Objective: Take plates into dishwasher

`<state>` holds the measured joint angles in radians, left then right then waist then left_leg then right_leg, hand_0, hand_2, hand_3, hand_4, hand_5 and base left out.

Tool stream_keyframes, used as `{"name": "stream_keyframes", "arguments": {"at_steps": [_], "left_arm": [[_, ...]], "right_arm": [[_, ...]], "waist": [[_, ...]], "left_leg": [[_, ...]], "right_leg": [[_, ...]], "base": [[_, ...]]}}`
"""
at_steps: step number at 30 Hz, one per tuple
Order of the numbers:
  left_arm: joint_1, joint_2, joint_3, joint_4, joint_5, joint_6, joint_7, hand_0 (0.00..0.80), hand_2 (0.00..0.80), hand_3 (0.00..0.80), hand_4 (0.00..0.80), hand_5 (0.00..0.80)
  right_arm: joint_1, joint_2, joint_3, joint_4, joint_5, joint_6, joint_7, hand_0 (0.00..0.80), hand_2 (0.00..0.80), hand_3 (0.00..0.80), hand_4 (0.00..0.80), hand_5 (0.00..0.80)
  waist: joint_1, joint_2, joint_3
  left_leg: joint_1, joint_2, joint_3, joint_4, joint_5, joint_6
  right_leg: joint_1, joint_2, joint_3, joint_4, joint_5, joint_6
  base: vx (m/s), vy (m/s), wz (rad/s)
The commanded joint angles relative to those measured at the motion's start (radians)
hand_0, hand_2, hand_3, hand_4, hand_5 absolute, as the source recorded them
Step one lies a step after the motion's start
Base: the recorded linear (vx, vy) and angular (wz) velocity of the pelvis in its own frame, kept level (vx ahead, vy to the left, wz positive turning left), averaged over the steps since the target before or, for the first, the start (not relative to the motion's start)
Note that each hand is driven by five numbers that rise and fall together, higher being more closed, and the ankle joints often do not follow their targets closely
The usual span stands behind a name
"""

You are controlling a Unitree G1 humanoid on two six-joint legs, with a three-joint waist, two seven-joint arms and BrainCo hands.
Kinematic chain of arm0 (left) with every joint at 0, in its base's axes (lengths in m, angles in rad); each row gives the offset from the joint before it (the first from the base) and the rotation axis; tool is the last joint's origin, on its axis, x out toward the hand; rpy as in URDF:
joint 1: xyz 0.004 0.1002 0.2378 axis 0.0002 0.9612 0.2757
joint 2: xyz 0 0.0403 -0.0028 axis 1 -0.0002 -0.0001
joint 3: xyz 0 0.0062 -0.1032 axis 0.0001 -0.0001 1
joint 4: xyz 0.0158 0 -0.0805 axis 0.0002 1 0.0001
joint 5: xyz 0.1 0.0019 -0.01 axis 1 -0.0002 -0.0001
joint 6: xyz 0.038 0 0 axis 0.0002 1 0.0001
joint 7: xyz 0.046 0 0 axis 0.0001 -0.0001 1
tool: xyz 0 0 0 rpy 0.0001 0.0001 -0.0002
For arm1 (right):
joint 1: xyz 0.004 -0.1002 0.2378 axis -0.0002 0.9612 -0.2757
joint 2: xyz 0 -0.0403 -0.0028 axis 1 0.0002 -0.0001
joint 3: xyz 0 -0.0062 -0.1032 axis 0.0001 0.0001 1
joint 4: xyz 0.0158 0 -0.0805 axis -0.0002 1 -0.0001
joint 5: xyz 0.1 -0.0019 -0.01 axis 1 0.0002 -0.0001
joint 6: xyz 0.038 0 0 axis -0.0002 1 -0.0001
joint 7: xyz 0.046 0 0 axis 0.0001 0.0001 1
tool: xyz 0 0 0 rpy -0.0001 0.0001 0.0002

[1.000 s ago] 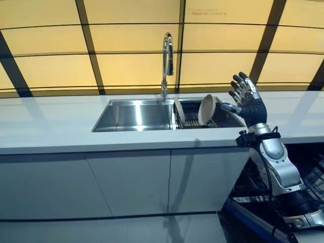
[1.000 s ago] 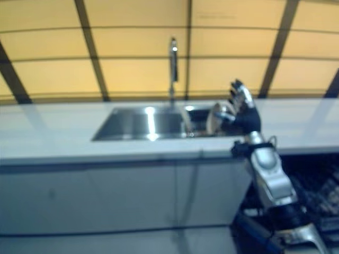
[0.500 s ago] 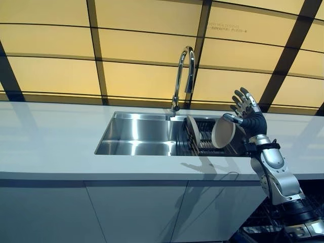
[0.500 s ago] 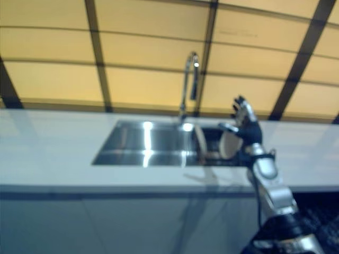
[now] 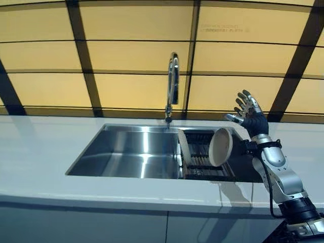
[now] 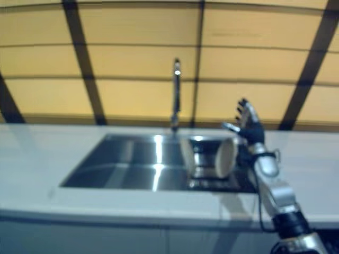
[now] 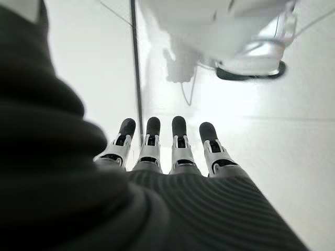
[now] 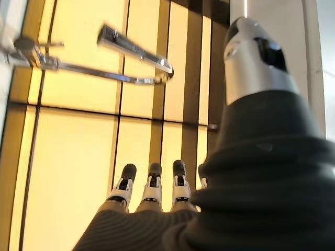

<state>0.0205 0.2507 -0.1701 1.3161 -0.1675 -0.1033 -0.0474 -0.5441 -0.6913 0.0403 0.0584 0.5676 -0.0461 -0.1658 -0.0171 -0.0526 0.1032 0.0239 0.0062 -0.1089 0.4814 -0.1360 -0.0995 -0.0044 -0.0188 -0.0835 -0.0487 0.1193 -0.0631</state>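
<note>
Two plates on edge in a dark rack (image 5: pixel 202 163) at the right end of a steel sink (image 5: pixel 132 154): the round beige plate (image 5: pixel 220 147) leaning at the rack's right side, the second plate (image 5: pixel 184 148) upright at its left, seen nearly edge-on. Just right of the beige plate and above it, right hand (image 5: pixel 247 112) raised over the sink's edge, fingers spread and straight, holding nothing and clear of the plate. Behind, a tall curved faucet (image 5: pixel 172 83) rising from the sink's back rim against amber wall panels (image 5: pixel 131 55) with dark frames. All around, a white countertop (image 5: pixel 35 152). Left hand (image 7: pixel 172 157) seen only in its own wrist view, fingers straight and side by side over a pale floor, empty.
</note>
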Motion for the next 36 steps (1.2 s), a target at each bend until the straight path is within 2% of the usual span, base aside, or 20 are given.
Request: {"name": "stream_keyframes", "arguments": {"at_steps": [1, 2, 4, 5, 7, 9, 11, 12, 16, 19, 22, 26, 32, 36], "left_arm": [[-0.002, 0.044, -0.008, -0.017, 0.026, -0.043, 0.008, 0.0, 0.0, 0.0, 0.0, 0.0], [-0.003, 0.043, -0.017, -0.03, 0.03, -0.043, 0.009, 0.0, 0.0, 0.0, 0.0, 0.0], [-0.006, 0.043, -0.022, -0.031, 0.027, -0.045, 0.005, 0.0, 0.0, 0.0, 0.0, 0.0], [-0.013, 0.047, -0.022, -0.031, 0.026, -0.035, 0.0, 0.0, 0.0, 0.0, 0.0, 0.0], [-0.018, 0.047, -0.022, -0.033, 0.028, -0.023, -0.003, 0.0, 0.0, 0.0, 0.0, 0.0], [-0.018, 0.044, -0.027, -0.041, 0.034, -0.008, -0.002, 0.0, 0.0, 0.0, 0.0, 0.0], [-0.018, 0.037, -0.032, -0.048, 0.016, 0.006, 0.015, 0.0, 0.0, 0.0, 0.0, 0.0], [-0.019, 0.037, -0.033, -0.047, 0.015, 0.007, 0.015, 0.0, 0.0, 0.0, 0.0, 0.0], [-0.04, 0.038, -0.037, -0.044, -0.003, 0.013, 0.026, 0.0, 0.0, 0.0, 0.0, 0.0], [-0.056, 0.042, -0.049, -0.057, -0.015, 0.017, 0.031, 0.0, 0.0, 0.0, 0.0, 0.0], [-0.063, 0.047, -0.056, -0.069, -0.022, 0.019, 0.036, 0.0, 0.0, 0.0, 0.0, 0.0], [-0.067, 0.056, -0.069, -0.079, -0.029, 0.031, 0.037, 0.0, 0.0, 0.0, 0.0, 0.0], [-0.069, 0.06, -0.074, -0.078, -0.027, 0.049, 0.031, 0.0, 0.0, 0.0, 0.0, 0.0], [-0.067, 0.063, -0.075, -0.075, -0.026, 0.05, 0.03, 0.0, 0.0, 0.0, 0.0, 0.0]], "right_arm": [[0.0, -0.043, -0.056, -0.055, -0.041, -0.048, -0.028, 0.0, 0.0, 0.0, 0.0, 0.0], [0.006, -0.063, -0.072, -0.061, -0.042, -0.036, -0.046, 0.0, 0.0, 0.0, 0.0, 0.0], [-0.001, -0.074, -0.082, -0.048, -0.038, -0.021, -0.063, 0.0, 0.0, 0.0, 0.0, 0.0], [-0.014, -0.084, -0.086, -0.023, -0.032, 0.007, -0.082, 0.0, 0.0, 0.0, 0.0, 0.0], [-0.022, -0.089, -0.087, 0.013, -0.021, 0.042, -0.091, 0.0, 0.0, 0.0, 0.0, 0.0], [-0.01, -0.094, -0.094, 0.052, -0.032, 0.074, -0.081, 0.0, 0.0, 0.0, 0.0, 0.0], [0.023, -0.103, -0.099, 0.088, -0.007, 0.088, -0.043, 0.0, 0.0, 0.0, 0.0, 0.0], [0.025, -0.104, -0.099, 0.091, -0.006, 0.091, -0.039, 0.0, 0.0, 0.0, 0.0, 0.0], [0.067, -0.122, -0.128, 0.12, 0.028, 0.105, 0.036, 0.0, 0.0, 0.0, 0.0, 0.0], [0.087, -0.134, -0.134, 0.155, -0.003, 0.113, 0.096, 0.0, 0.0, 0.0, 0.0, 0.0], [0.076, -0.16, -0.118, 0.193, -0.05, 0.122, 0.124, 0.0, 0.0, 0.0, 0.0, 0.0], [0.049, -0.196, -0.091, 0.256, -0.018, 0.164, 0.166, 0.0, 0.0, 0.0, 0.0, 0.0], [0.027, -0.182, -0.042, 0.297, -0.001, 0.255, 0.262, 0.0, 0.0, 0.0, 0.0, 0.0], [0.022, -0.176, -0.022, 0.314, 0.014, 0.27, 0.289, 0.0, 0.0, 0.0, 0.0, 0.0]], "waist": [[-0.004, -0.055, -0.014], [0.0, -0.057, -0.002], [0.004, -0.052, 0.006], [0.009, -0.041, 0.006], [0.016, -0.032, 0.002], [0.023, -0.026, -0.002], [0.018, -0.026, -0.008], [0.017, -0.025, -0.008], [-0.009, -0.016, -0.023], [-0.021, -0.017, -0.028], [-0.019, -0.02, -0.028], [-0.015, -0.024, -0.03], [-0.01, -0.026, -0.024], [-0.008, -0.028, -0.02]], "left_leg": [[-0.077, 0.027, 0.066, 0.117, 0.214, 0.027], [-0.111, 0.031, 0.095, 0.099, 0.189, 0.032], [-0.108, 0.025, 0.116, 0.005, 0.169, 0.04], [-0.095, 0.013, 0.131, -0.146, 0.165, 0.046], [-0.087, -0.002, 0.145, -0.298, 0.168, 0.047], [-0.094, -0.025, 0.144, -0.386, 0.177, 0.048], [-0.076, -0.043, 0.105, -0.42, 0.172, 0.064], [-0.072, -0.044, 0.105, -0.423, 0.171, 0.065], [-0.021, -0.039, 0.116, -0.497, 0.174, 0.076], [-0.003, -0.038, 0.128, -0.52, 0.172, 0.082], [0.004, -0.037, 0.139, -0.534, 0.171, 0.086], [0.017, -0.032, 0.148, -0.556, 0.17, 0.091], [0.024, -0.029, 0.152, -0.567, 0.168, 0.095], [0.029, -0.028, 0.155, -0.567, 0.164, 0.097]], "right_leg": [[-0.009, -0.072, 0.027, 0.038, 0.004, 0.058], [0.017, -0.067, 0.02, 0.021, -0.001, 0.058], [0.039, -0.058, 0.023, 0.004, -0.012, 0.065], [0.053, -0.041, 0.028, -0.013, -0.022, 0.071], [0.067, -0.025, 0.036, -0.029, -0.031, 0.077], [0.074, -0.014, 0.048, -0.039, -0.036, 0.082], [0.063, -0.006, 0.073, -0.039, -0.032, 0.086], [0.062, -0.005, 0.074, -0.039, -0.032, 0.086], [0.039, 0.002, 0.075, -0.039, -0.029, 0.093], [0.028, 0.0, 0.068, -0.039, -0.024, 0.099], [0.023, -0.004, 0.058, -0.037, -0.024, 0.104], [0.024, -0.006, 0.051, -0.035, -0.026, 0.107], [0.026, -0.012, 0.046, -0.029, -0.031, 0.108], [0.029, -0.014, 0.046, -0.026, -0.033, 0.108]], "base": [[0.073, -0.142, 0.16], [0.08, -0.095, 0.16], [0.114, -0.037, 0.17], [0.137, 0.038, 0.09], [0.135, 0.062, 0.05], [0.104, 0.07, 0.01], [0.079, 0.084, -0.24], [0.062, 0.082, -0.41], [0.05, 0.085, -0.27], [0.04, 0.079, -0.03], [0.013, 0.052, -0.05], [0.021, 0.029, 0.01], [0.0, 0.0, 0.0], [0.0, 0.0, 0.0]]}}
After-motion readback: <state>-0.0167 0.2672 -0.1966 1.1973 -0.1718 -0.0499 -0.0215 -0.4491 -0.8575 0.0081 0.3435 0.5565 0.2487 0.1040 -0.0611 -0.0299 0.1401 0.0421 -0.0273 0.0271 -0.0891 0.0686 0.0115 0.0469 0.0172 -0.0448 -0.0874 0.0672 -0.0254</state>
